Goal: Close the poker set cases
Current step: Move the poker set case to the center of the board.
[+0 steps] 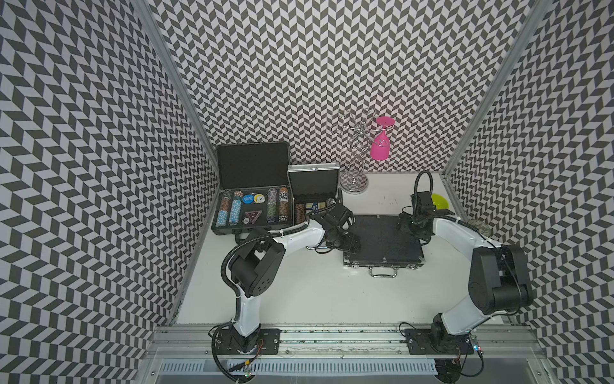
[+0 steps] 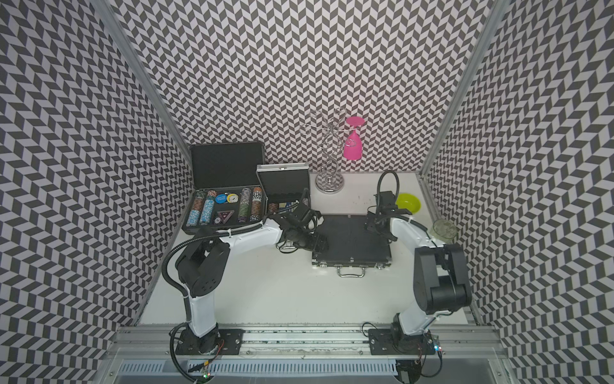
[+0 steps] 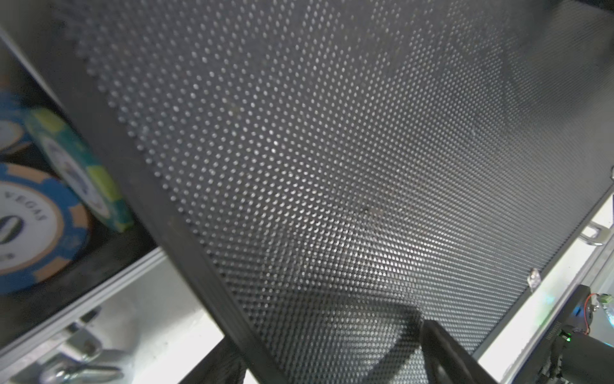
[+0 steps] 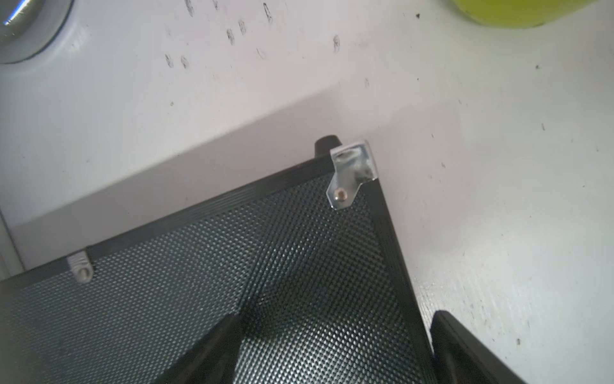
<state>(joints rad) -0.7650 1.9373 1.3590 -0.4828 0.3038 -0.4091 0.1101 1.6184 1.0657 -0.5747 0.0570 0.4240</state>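
Three poker set cases show in both top views. A big black case (image 1: 252, 166) at the back left stands open, with chips in its tray. Beside it a small silver case (image 1: 314, 183) is open too. A black dimpled case (image 1: 382, 242) (image 2: 352, 242) lies shut mid-table, its handle toward the front. My left gripper (image 1: 349, 242) (image 3: 332, 362) is open and straddles that shut case's left edge (image 3: 199, 252). My right gripper (image 1: 403, 226) (image 4: 339, 352) is open over its far right corner, near the metal bracket (image 4: 352, 169). Neither holds anything.
A wire glass rack (image 1: 355, 156) with a pink glass (image 1: 380, 143) hung upside down stands at the back. A green bowl (image 1: 440, 201) (image 4: 511, 13) sits at the right behind my right arm. A clear glass (image 2: 445, 229) is by the right wall.
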